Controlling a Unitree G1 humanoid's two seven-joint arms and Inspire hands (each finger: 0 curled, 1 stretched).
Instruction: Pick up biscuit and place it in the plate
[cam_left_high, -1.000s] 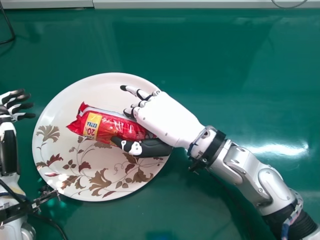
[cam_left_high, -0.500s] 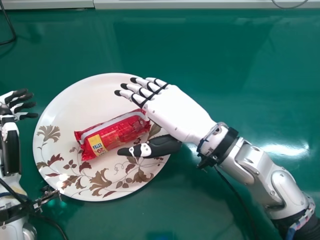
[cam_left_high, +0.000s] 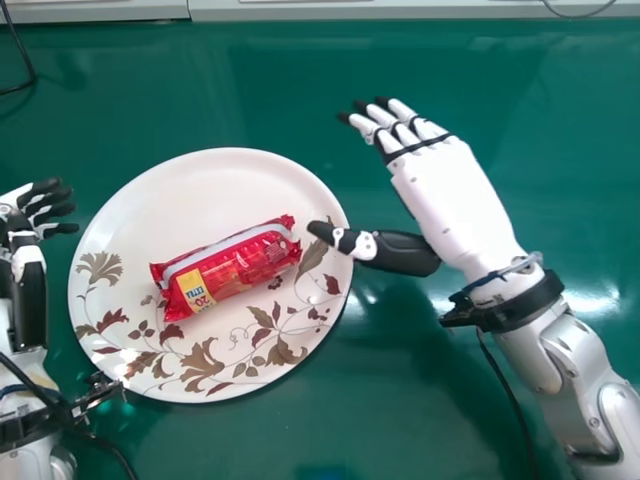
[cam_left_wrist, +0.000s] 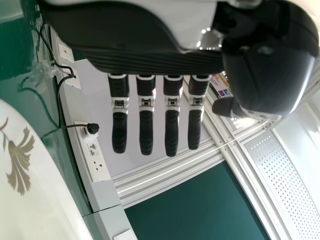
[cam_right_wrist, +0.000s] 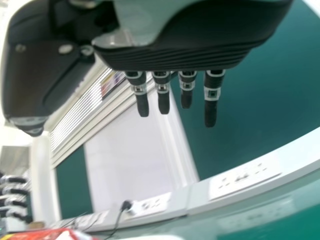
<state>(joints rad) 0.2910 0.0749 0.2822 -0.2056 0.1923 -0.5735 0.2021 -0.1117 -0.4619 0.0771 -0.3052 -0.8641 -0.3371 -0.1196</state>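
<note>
Biscuit (cam_left_high: 240, 271): one packet, red wrapper, yellow panel, pale stripe; lying aslant on the plate, near its middle. Plate (cam_left_high: 205, 190): round, off-white, brown floral pattern, upright, biscuit inside its rim.

In the head view, we count one biscuit packet (cam_left_high: 232, 272), one plate (cam_left_high: 200, 205), one green table (cam_left_high: 570, 130), one left hand (cam_left_high: 55, 210) and one right hand (cam_left_high: 445, 195), which gives us two hands.
</note>
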